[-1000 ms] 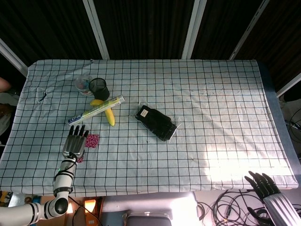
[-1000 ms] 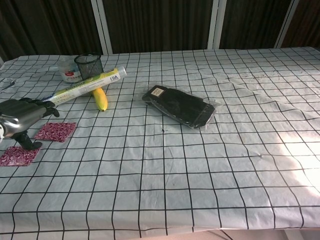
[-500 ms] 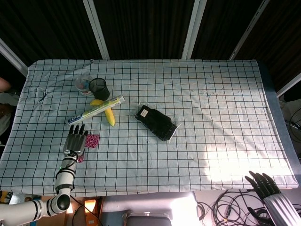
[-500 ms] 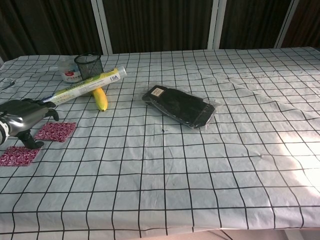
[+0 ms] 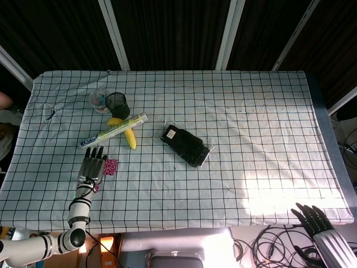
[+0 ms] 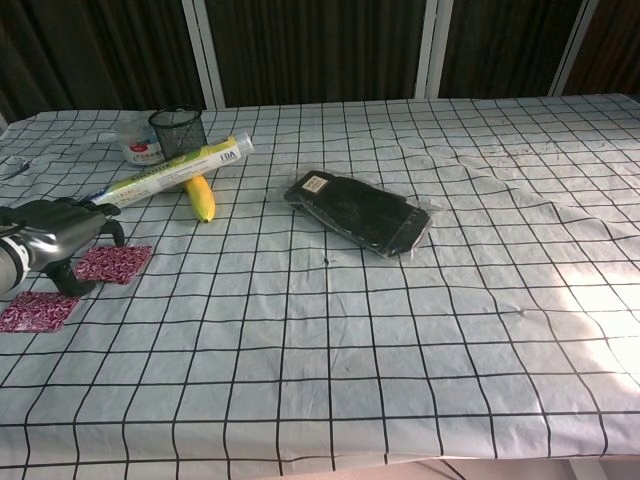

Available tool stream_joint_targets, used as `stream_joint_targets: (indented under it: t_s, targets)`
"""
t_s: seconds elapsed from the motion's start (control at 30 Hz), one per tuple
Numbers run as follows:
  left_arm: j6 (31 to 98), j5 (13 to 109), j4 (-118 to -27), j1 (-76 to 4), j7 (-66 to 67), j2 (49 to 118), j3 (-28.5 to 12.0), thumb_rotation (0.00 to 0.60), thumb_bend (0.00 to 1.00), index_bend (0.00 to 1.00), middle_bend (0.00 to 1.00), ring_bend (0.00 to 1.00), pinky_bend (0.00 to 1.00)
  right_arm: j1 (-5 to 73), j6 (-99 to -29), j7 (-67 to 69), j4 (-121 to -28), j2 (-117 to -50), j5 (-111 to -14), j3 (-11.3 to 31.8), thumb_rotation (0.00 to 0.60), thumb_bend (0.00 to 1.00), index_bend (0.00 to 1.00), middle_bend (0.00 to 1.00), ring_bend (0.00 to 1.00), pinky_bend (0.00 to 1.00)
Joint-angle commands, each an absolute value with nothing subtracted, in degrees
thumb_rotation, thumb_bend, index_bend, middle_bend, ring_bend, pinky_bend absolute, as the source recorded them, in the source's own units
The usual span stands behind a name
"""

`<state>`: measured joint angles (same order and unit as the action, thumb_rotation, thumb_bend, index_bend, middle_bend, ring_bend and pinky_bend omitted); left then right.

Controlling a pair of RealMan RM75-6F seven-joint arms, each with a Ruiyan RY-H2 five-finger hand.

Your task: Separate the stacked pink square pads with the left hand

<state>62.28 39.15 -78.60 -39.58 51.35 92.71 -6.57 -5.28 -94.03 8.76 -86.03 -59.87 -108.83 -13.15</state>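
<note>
Two pink square pads lie apart on the checked cloth at the near left: one pad (image 6: 113, 263) (image 5: 110, 166) further in, the other pad (image 6: 36, 311) (image 5: 95, 188) nearer the front edge. My left hand (image 6: 62, 234) (image 5: 92, 167) rests between them, fingers spread, holding nothing; its thumb points down between the pads. My right hand (image 5: 313, 220) hangs below the table's front right corner, fingers apart and empty, seen only in the head view.
A long white tube (image 6: 168, 173) lies across a banana (image 6: 201, 197) behind the left hand. A black mesh cup (image 6: 178, 130) and a small tub (image 6: 137, 139) stand at the back left. A black packet (image 6: 359, 211) lies mid-table.
My left hand has moved slightly away from the table's left edge. Both pads stay where they were.
</note>
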Motion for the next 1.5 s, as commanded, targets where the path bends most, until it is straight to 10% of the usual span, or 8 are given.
stream_joint_targets:
  t_s: [0.03,0.93,1.5]
  targets:
    - [62.4,39.1,-78.7,-39.7,51.5,92.7,-6.6,0.600,0.32,0.31,0.00,0.00,0.00,-5.3,-94.1,8.8,-86.0,-59.9,-108.9,-13.2,0.600,0.20,0.00,0.00,0.00,0.00]
    - [68.3,46.8,-86.2,-37.5,47.4,89.3,-5.2,0.600,0.32,0.54,0.07,0.00,0.00,-5.1,-93.5,8.3,-86.3,-60.0,-108.7,-13.0,0.600,0.20,0.00,0.00,0.00,0.00]
    - [74.2,54.5,-98.5,-33.8,56.8,91.0,3.6,0.600,0.32,0.46,0.05,0.00,0.00,-5.0,-93.6,7.9,-86.3,-60.0,-109.7,-13.4,0.600,0.20,0.00,0.00,0.00,0.00]
